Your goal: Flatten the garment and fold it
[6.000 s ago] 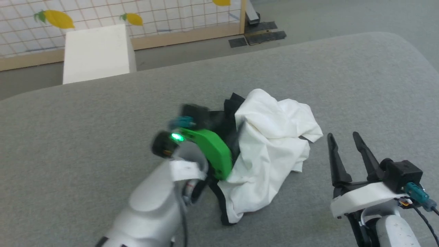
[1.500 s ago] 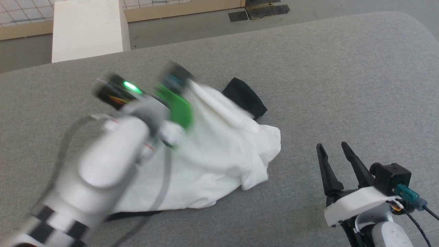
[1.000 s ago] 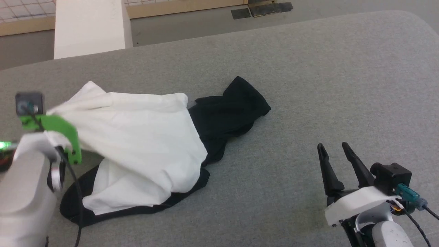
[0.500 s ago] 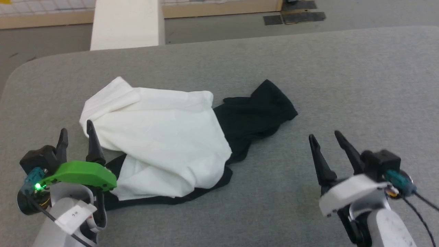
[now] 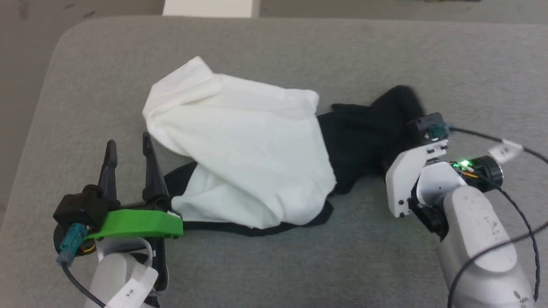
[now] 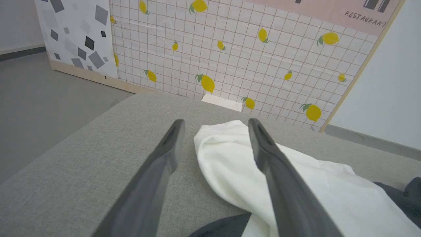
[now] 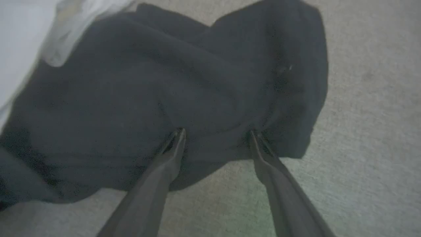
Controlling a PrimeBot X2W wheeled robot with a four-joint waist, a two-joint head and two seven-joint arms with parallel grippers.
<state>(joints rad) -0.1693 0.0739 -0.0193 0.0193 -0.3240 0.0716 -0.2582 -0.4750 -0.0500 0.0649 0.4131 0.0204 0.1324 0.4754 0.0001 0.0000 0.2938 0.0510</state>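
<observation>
Obs., head view: the garment (image 5: 239, 149) lies crumpled on the grey padded surface (image 5: 265, 269), not flat. Its white panel is bunched toward your left and centre. The black part trails off to your right, and a black edge shows under the near side of the white panel.

Left gripper (image 5: 129, 140): fingers spread, nothing between them. It sits near the garment's left end, with its right-hand finger just beside the white fold. In the left wrist view, that finger (image 6: 263, 148) overlaps the white cloth in the picture; you cannot tell from it whether they touch. A lemon-patterned wall panel (image 6: 230, 49) stands beyond the surface.

Right gripper (image 7: 217, 132): fingers spread apart, not clamped. In the right wrist view both fingertips (image 7: 179, 136) meet the near edge of the black fabric, which puckers around them. The view is somewhat blurred. In the head view its fingers are hidden by the wrist and the black cloth.

A white block (image 5: 209, 7) stands past the far edge.
</observation>
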